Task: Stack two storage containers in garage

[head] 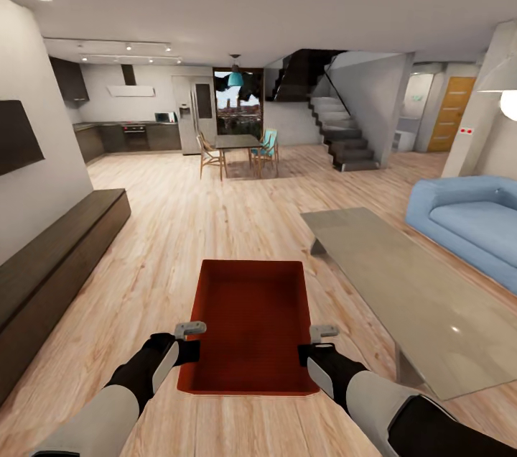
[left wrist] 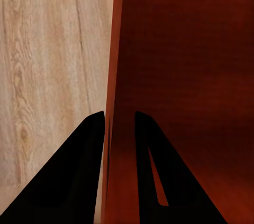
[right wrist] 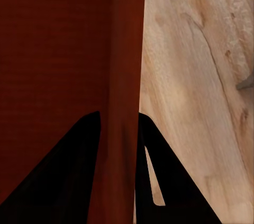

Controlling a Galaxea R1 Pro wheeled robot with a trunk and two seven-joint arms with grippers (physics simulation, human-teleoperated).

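I am in the living room, over its light wood-plank floor (head: 165, 227). One orange-red open-topped storage container (head: 251, 320) hangs low in front of me, held level between both arms. My left gripper (head: 188, 351) is shut on the container's left wall (left wrist: 114, 49), one finger inside and one outside (left wrist: 119, 115). My right gripper (head: 314, 351) is shut on the right wall (right wrist: 127, 49) in the same way (right wrist: 119, 114). The container is empty. The garage is out of view.
A low glass-topped table (head: 402, 277) stands close at the right, with the blue sofa (head: 467, 220) behind it. A dark low cabinet (head: 57, 263) runs along the left wall. Farther off are a dining table with chairs (head: 237, 144), stairs (head: 345, 134) and a wooden door (head: 452, 112).
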